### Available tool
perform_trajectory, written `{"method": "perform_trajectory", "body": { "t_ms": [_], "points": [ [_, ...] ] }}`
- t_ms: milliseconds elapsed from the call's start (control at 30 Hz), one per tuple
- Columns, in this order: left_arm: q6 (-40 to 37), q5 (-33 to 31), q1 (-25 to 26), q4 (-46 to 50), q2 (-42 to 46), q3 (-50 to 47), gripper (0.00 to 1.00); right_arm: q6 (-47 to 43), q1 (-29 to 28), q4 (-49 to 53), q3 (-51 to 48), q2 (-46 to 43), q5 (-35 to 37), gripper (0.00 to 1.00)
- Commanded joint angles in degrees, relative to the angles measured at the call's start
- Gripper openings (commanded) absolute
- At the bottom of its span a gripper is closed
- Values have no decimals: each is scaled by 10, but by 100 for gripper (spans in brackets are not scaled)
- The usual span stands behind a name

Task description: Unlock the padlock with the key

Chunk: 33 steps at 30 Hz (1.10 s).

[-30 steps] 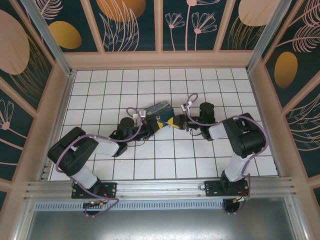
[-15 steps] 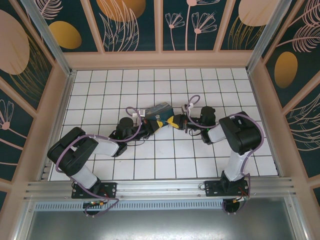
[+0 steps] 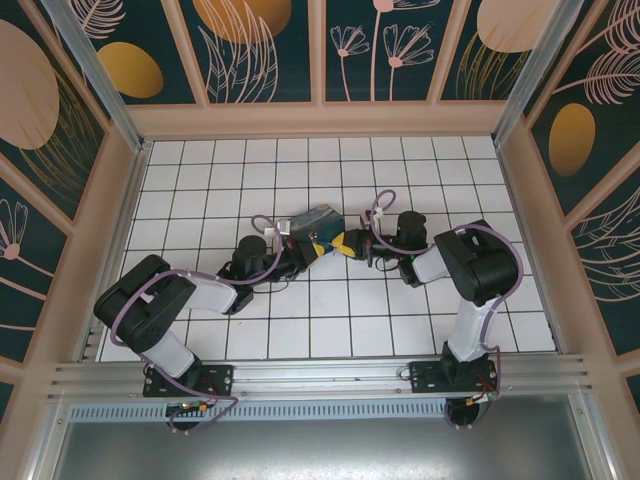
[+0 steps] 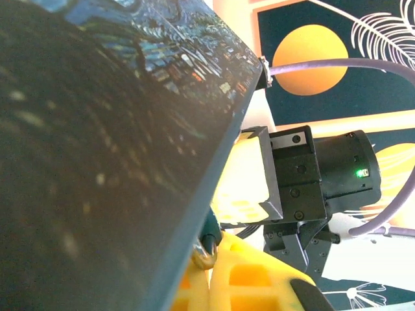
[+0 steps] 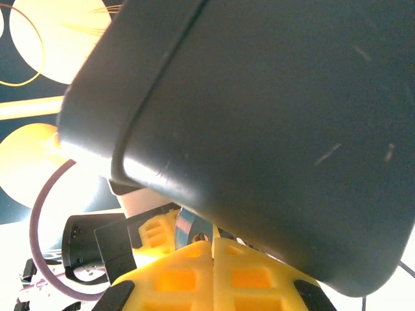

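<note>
Left pincer [image 4: 206, 269] and right pincer [image 5: 212, 256] are both clenched, tip to tip beneath the large blue-and-yellow painted box [image 3: 318, 220]; what either grips I cannot tell. The tiny bluish-grey padlock [image 5: 194, 233] sits between their tips. Cramped twisting could knock it askew.

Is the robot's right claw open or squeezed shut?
Shut: the right claw's yellow fingers press together with no gap. A small bluish metal bit sits at their tips; cannot tell if it's pinched.
</note>
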<state>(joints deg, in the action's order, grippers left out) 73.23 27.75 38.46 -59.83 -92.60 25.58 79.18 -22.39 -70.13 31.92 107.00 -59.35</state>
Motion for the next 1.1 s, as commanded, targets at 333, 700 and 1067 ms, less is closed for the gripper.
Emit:
{"method": "perform_trajectory", "body": {
  "t_ms": [333, 700, 1067],
  "points": [
    [-52, 58, 27, -33, 38, -18, 0, -22, -41, 19, 30, -10, 29, 0],
    [-173, -64, 26, 178, 173, -48, 33, -155, -16, 243, 88, -80, 61, 0],
    [-285, -164, 26, 287, 161, -42, 84, -300, -10, 507, 302, -2, 108, 0]
  ]
}}
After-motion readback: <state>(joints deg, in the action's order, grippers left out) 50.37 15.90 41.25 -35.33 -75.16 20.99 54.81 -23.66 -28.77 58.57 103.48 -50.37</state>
